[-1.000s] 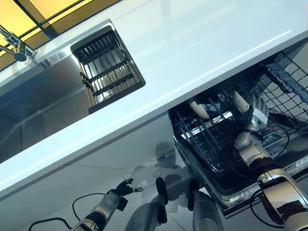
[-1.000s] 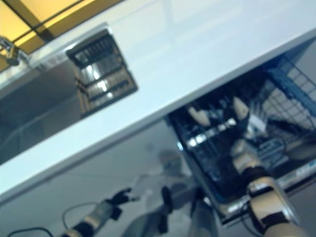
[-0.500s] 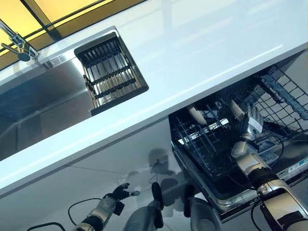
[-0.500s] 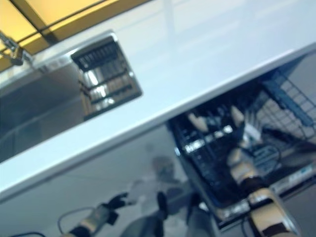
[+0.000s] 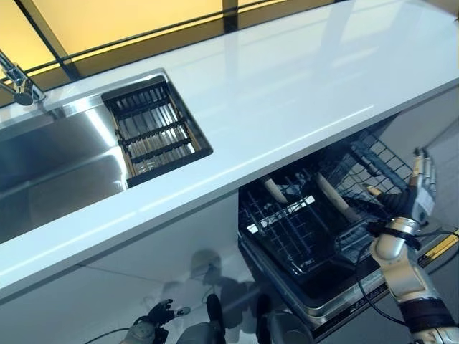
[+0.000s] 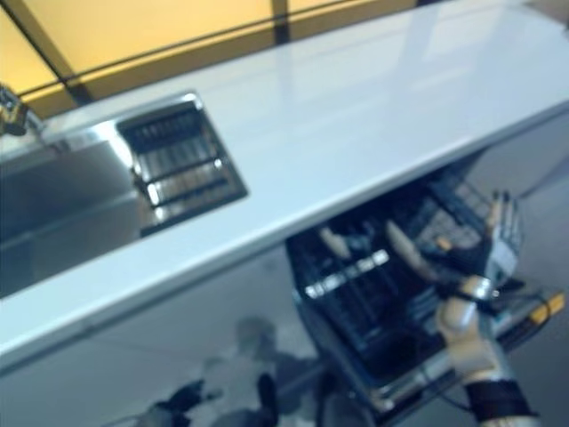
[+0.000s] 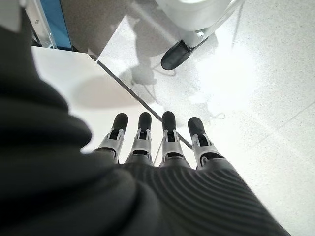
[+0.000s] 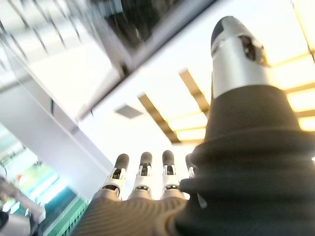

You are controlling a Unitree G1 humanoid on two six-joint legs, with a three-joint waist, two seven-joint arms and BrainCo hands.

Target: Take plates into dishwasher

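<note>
Left eye view: white countertop (image 5: 287, 86), steel sink (image 5: 50, 154), pulled-out dishwasher rack (image 5: 315, 215), both robot hands spread, empty.

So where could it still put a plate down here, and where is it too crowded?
The white countertop is bare from the sink's dark rack to its far end. In the dishwasher basket, two plates stand toward the back; the wire rows in front of them look free. The right hand hangs open beside the basket.

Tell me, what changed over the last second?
The right hand has drawn back from among the two pale plates in the black wire dishwasher rack and is now raised beside it, fingers straight, holding nothing. The plates stay standing in the rack; the left hand still hangs low.
</note>
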